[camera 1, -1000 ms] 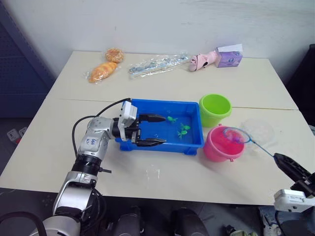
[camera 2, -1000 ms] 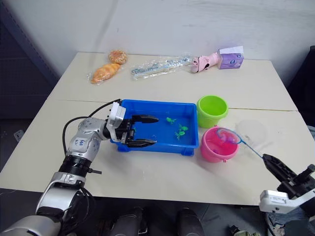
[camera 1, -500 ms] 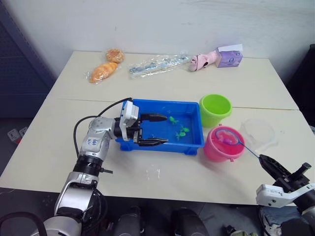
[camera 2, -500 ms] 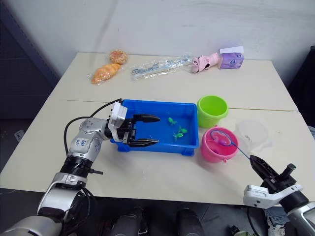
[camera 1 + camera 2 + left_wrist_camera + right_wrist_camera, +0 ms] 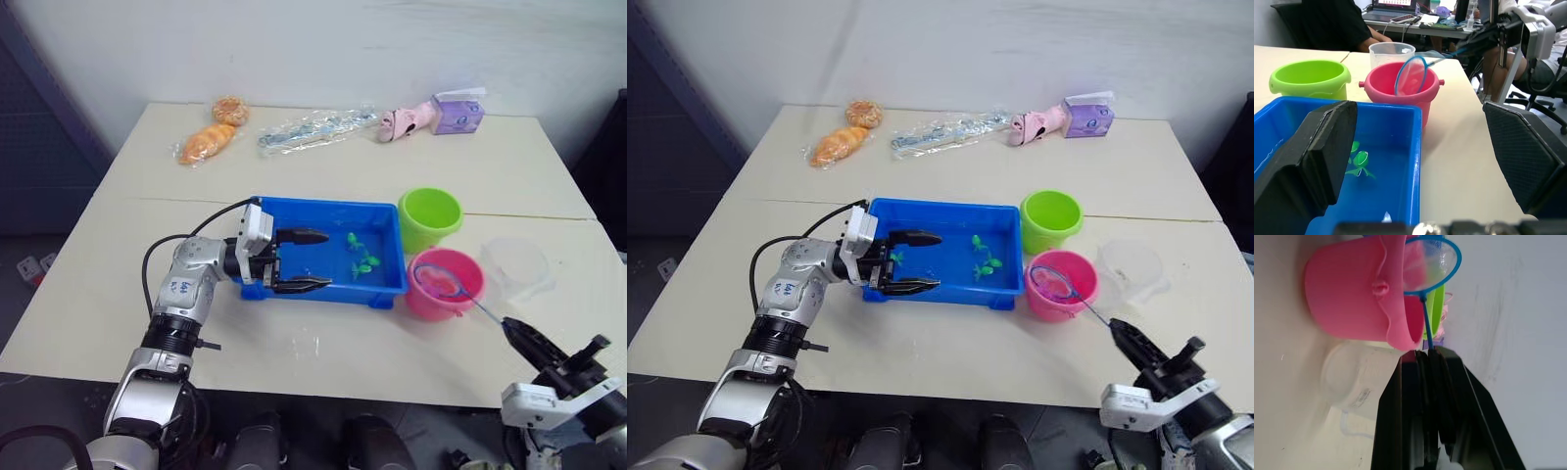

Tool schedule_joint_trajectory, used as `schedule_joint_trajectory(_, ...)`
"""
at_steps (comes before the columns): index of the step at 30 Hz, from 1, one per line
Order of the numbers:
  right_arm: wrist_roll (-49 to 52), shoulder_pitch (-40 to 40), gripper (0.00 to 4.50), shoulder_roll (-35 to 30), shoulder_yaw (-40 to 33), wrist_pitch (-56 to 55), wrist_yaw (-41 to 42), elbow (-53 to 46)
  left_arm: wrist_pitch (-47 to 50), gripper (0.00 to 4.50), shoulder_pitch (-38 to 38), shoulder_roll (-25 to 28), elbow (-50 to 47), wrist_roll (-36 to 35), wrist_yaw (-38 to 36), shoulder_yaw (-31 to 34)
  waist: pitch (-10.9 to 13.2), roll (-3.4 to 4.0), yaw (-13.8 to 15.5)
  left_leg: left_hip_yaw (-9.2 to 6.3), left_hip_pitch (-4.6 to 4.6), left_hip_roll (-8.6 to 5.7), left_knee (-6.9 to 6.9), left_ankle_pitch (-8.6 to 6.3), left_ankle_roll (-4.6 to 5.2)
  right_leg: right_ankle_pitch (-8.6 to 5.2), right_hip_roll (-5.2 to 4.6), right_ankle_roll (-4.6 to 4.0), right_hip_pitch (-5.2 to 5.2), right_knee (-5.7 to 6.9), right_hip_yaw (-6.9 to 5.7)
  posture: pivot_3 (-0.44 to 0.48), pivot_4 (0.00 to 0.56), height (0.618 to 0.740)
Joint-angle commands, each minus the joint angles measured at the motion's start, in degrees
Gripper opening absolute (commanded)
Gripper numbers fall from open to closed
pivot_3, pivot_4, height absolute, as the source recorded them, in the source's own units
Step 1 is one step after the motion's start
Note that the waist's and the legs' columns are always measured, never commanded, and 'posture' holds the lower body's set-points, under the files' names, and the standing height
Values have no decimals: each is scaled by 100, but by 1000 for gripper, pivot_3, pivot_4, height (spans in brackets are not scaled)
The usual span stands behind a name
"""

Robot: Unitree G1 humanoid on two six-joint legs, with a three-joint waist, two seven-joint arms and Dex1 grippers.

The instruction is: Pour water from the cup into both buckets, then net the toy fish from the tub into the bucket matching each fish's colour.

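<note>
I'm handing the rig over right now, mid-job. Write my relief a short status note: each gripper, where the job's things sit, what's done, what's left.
Left gripper: open, held over the left end of the tub, holding nothing.
Right gripper: shut on the net handle; the hoop sits over the pink bucket.
Green bucket stands behind the pink one; the cup stands upright to the right of the pink bucket.
Green fish are in the tub; I see no pink fish there.
Left: net the green fish into the green bucket.

Blue-rimmed net (image 5: 439,279) hovers over the pink bucket (image 5: 431,300) (green bucket (image 5: 428,217) just behind); green fish (image 5: 361,264) float in the blue tub (image 5: 323,287); clear cup (image 5: 514,267) beside.
</note>
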Motion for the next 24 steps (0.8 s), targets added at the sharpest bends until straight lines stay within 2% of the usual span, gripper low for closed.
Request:
schedule_joint_trajectory(1,298,-80,0,-82,-817,179,-119,-344,-43,4428,-48,40,-149,-49,15,71,0,0,-17,-1,2,1,-1,1,-1,0,1,0,1,0,-1,0,150,740)
schedule_joint_trajectory(7,231,-19,0,174,-570,230,-141,-345,-55,4428,-102,-19,-152,-57,47,57,-2,-4,49,-15,5,10,-17,9,-18,-3,12,-5,-2,2,-10,0,150,740)
schedule_joint_trajectory(10,805,-34,0,200,-479,280,56,-356,-63,4428,-115,28,-139,-64,31,87,-2,-3,45,-10,3,5,-13,8,-15,-3,7,-5,-2,3,-7,0,150,740)
schedule_joint_trajectory(12,1726,-69,0,95,-207,453,475,-505,-66,4428,-102,131,-124,-69,-8,140,-2,-4,44,-10,3,4,-8,7,-13,-3,6,-5,0,3,-6,0,150,740)
schedule_joint_trajectory(14,3054,-216,0,-124,272,1078,1147,-933,-76,4428,-95,294,-63,-84,-59,250,-2,-3,38,-10,3,4,-6,7,-11,-2,5,-5,2,3,-6,0,150,740)
schedule_joint_trajectory(18,4464,-853,0,-453,960,2767,2016,-1585,-188,4428,-49,689,255,-57,-155,494,-2,-3,-34,-10,6,9,-9,8,-12,-2,8,-5,2,4,-6,0,150,740)
schedule_joint_trajectory(24,4815,-2499,0,-1250,2077,4931,2849,-1605,-267,4428,159,1170,439,5,-96,804,0,-7,-117,-16,12,13,-7,9,-11,-2,8,-6,4,15,-10,0,150,740)
